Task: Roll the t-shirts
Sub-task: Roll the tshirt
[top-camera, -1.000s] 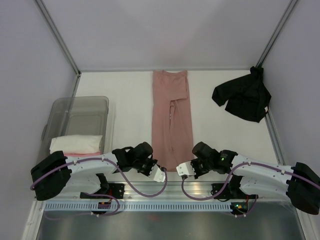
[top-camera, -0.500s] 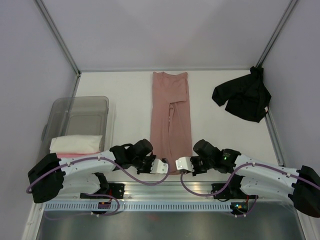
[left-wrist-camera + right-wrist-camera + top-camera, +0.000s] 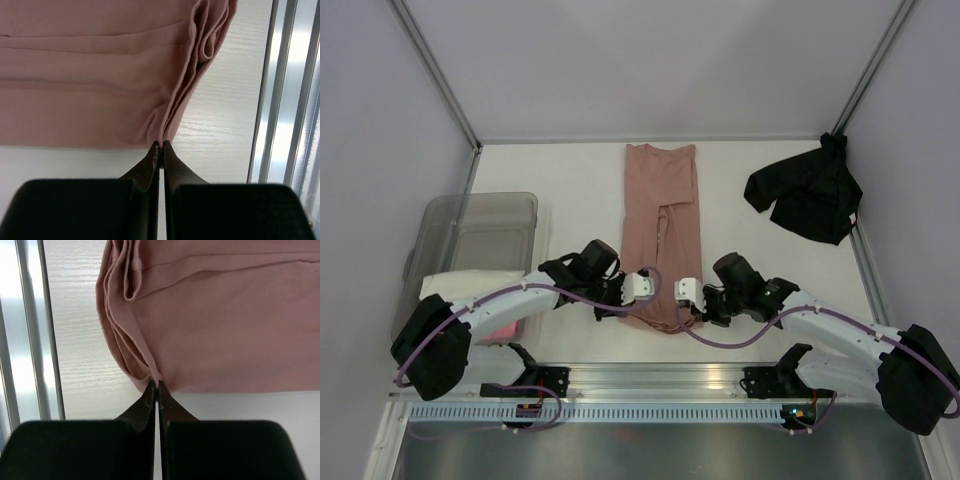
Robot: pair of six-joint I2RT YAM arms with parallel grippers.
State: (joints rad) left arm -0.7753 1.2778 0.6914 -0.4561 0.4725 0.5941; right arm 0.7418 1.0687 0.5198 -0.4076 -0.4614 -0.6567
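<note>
From above, the pink shirt [image 3: 661, 215] lies folded into a long narrow strip down the middle of the table [image 3: 570, 180], its near end bunched up between the two arms. The left gripper [image 3: 642, 292] sits at the near left corner of that end and the right gripper [image 3: 686, 296] at the near right corner, each touching the cloth. A black shirt [image 3: 805, 198] lies crumpled at the upper right. At the left stands a grey bin [image 3: 480, 225] with a cream roll [image 3: 465, 285] at its near end and a bit of bright pink roll [image 3: 505, 328] showing below an arm.

In the left wrist view, the left gripper [image 3: 161, 145] has its fingers pressed together, pinching the edge of the pink shirt [image 3: 90, 75], whose folded layers curl at the upper right.

In the right wrist view, the right gripper [image 3: 156, 385] is likewise clamped on the edge of the pink shirt [image 3: 225, 315], with stacked folds curling at the upper left beside the metal rail [image 3: 30, 330].
</note>
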